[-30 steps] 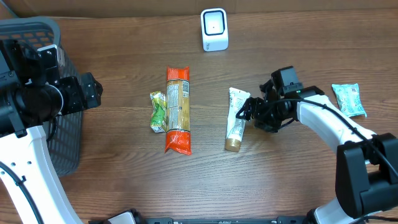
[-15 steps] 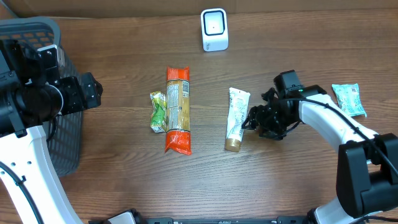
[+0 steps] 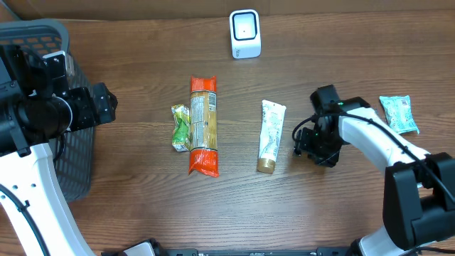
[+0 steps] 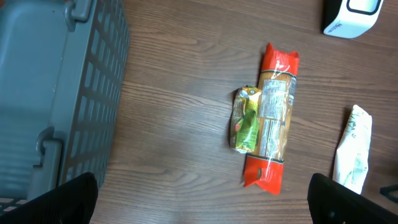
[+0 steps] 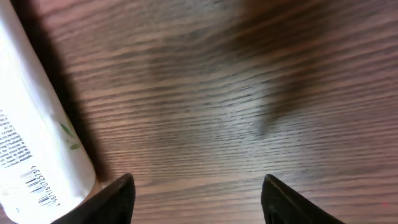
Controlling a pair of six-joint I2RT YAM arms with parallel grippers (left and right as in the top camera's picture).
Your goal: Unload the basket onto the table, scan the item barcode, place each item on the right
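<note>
A white tube with a gold cap [image 3: 270, 135] lies flat on the table, right of centre. In the right wrist view the tube [image 5: 31, 143] sits at the left edge, barcode facing up. My right gripper [image 3: 313, 148] hovers just right of the tube, open, with only bare wood between its fingertips [image 5: 118, 199]. The white scanner [image 3: 245, 33] stands at the back centre. My left gripper [image 3: 106, 105] hangs wide open at the far left beside the basket, empty [image 4: 205, 205].
A long orange-red package [image 3: 203, 124] and a small green packet [image 3: 180, 128] lie side by side left of the tube. A teal packet [image 3: 398, 112] rests at the far right. A grey plastic basket [image 3: 67, 153] fills the left edge.
My right gripper has drawn back from the tube toward the right and front, its jaws a little narrower. The tube stayed on the table. The left arm has not moved.
</note>
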